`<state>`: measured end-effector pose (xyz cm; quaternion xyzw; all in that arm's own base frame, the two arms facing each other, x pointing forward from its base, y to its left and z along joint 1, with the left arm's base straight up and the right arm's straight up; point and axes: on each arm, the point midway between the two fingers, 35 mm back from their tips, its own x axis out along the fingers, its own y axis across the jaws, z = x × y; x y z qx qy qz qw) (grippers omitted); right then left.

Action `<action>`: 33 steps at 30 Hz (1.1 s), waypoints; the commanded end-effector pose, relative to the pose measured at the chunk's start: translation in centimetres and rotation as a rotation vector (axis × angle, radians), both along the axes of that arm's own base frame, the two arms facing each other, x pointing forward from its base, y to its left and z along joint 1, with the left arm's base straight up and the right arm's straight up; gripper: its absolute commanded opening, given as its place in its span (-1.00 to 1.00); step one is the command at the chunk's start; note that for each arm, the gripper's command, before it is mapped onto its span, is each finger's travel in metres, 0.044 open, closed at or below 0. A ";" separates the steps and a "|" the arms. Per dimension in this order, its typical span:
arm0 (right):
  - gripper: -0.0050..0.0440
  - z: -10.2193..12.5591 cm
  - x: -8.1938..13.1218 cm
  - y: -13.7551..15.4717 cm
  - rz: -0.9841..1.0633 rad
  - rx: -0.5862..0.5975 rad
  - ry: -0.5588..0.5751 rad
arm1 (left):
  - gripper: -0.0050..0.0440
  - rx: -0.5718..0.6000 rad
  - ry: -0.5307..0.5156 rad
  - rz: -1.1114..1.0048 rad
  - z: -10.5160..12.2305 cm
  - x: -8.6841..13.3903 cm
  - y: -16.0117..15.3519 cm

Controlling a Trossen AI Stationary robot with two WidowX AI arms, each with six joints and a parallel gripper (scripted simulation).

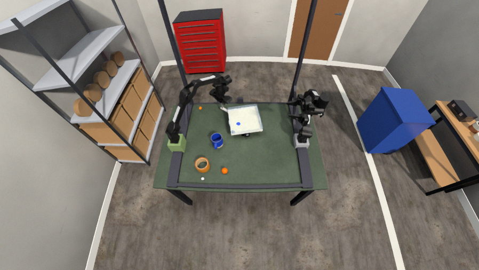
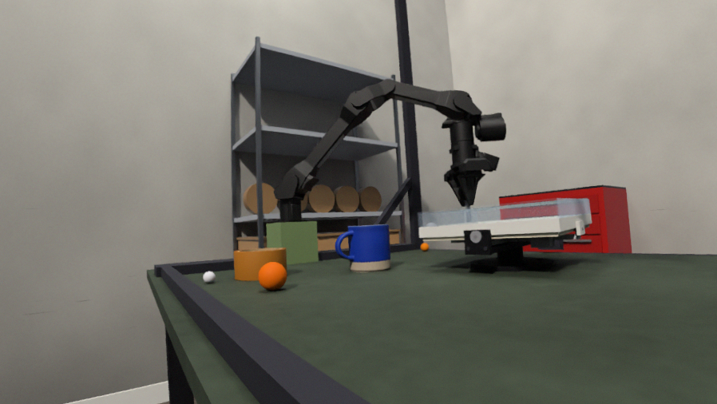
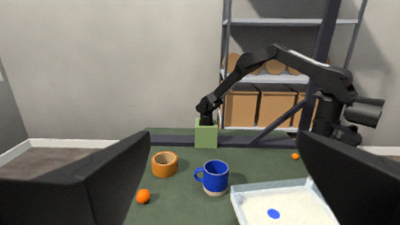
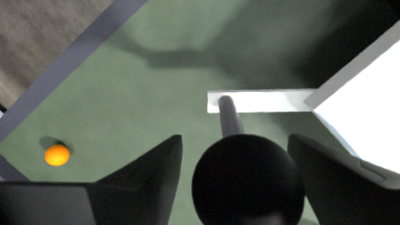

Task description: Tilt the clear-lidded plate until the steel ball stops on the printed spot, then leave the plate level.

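The clear-lidded plate (image 1: 249, 117) (image 2: 506, 227) stands on a central mount and looks slightly higher at its right end in the exterior view. The steel ball (image 1: 232, 132) (image 3: 238, 199) lies in a corner, off the blue printed spot (image 1: 238, 123) (image 3: 273, 213). A white bar (image 4: 268, 101) reaches out from another corner, with a grey post and black knob (image 4: 247, 183). My right gripper (image 1: 223, 101) (image 2: 467, 204) (image 4: 234, 142) points down, partly open, with the knob between its fingers. My left gripper (image 1: 289, 109) (image 3: 223, 138) is open and empty, away from the plate.
A blue mug (image 1: 216, 141) (image 2: 370, 246) (image 3: 216, 177) stands near the plate's ball corner. An orange cup (image 1: 202, 170) (image 2: 245, 264), an orange ball (image 1: 224, 170) (image 2: 272, 275) and a white ball (image 1: 202, 179) are farther off. A small orange ball (image 1: 200, 108) (image 4: 56, 154) lies near the right arm.
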<state>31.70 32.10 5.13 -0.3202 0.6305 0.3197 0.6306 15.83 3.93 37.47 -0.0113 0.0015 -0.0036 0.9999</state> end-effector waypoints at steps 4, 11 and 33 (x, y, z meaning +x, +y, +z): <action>0.31 1.1 0.0 0.5 0.003 0.025 -0.021 | 0.84 0.023 -0.003 0.000 0.6 0.0 -0.1; -1.00 1.1 0.0 0.5 0.003 0.025 -0.021 | 0.84 0.023 -0.003 0.000 0.6 0.0 -0.1; -1.00 1.1 0.0 0.5 0.003 0.026 -0.020 | 0.84 0.023 -0.003 0.000 0.6 0.0 -0.1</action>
